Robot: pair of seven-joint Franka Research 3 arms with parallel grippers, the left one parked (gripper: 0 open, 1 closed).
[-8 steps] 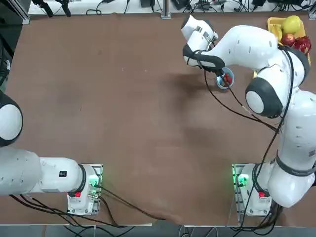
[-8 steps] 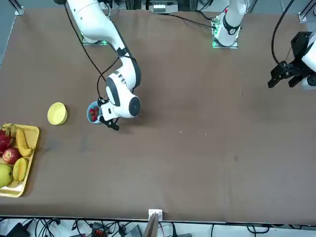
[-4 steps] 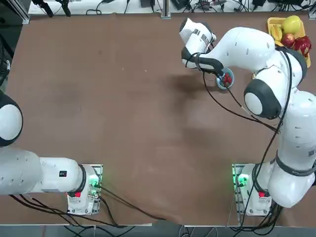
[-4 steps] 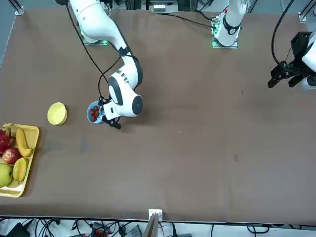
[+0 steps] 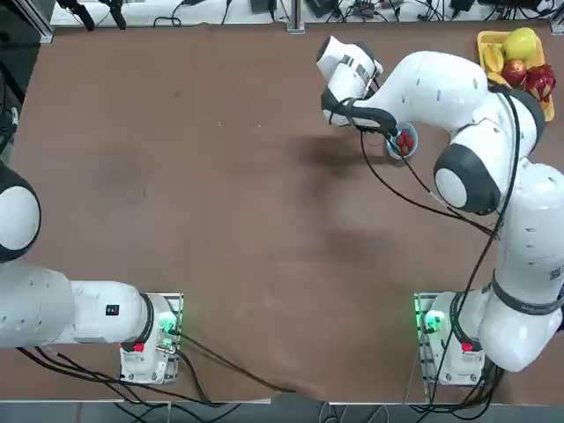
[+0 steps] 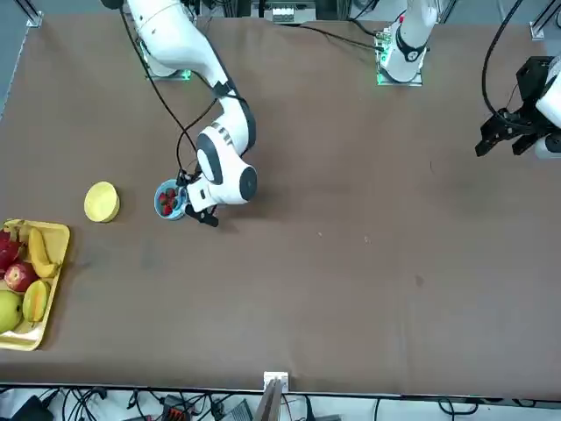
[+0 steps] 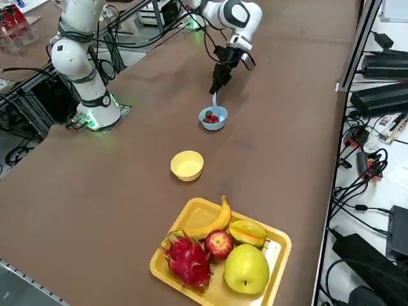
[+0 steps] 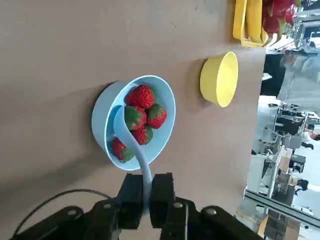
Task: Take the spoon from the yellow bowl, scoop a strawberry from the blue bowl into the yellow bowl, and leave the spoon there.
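Note:
My right gripper (image 8: 146, 197) is shut on the handle of the pale spoon (image 8: 136, 150), just outside the rim of the blue bowl (image 8: 100, 125). The spoon's scoop end lies inside the bowl, against several strawberries (image 8: 142, 97). The yellow bowl (image 8: 218, 80) stands apart, beside the blue bowl, with nothing in it. From the side, the gripper (image 7: 218, 83) hangs over the spoon (image 7: 215, 99) at the blue bowl (image 7: 212, 119), with the yellow bowl (image 7: 187, 165) nearer the camera. In the top view my arm hides the yellow bowl, and the blue bowl (image 5: 403, 143) shows beside the gripper (image 5: 388, 132).
A rectangular yellow fruit tray (image 7: 274, 252) with a banana, an apple, a dragon fruit and other fruit lies beyond the yellow bowl, at the table's corner (image 6: 53, 230). Brown tabletop stretches across the middle and left of the table.
My right wrist has swung a little toward the table's middle. The gripper stays at the blue bowl's edge, still shut on the spoon.

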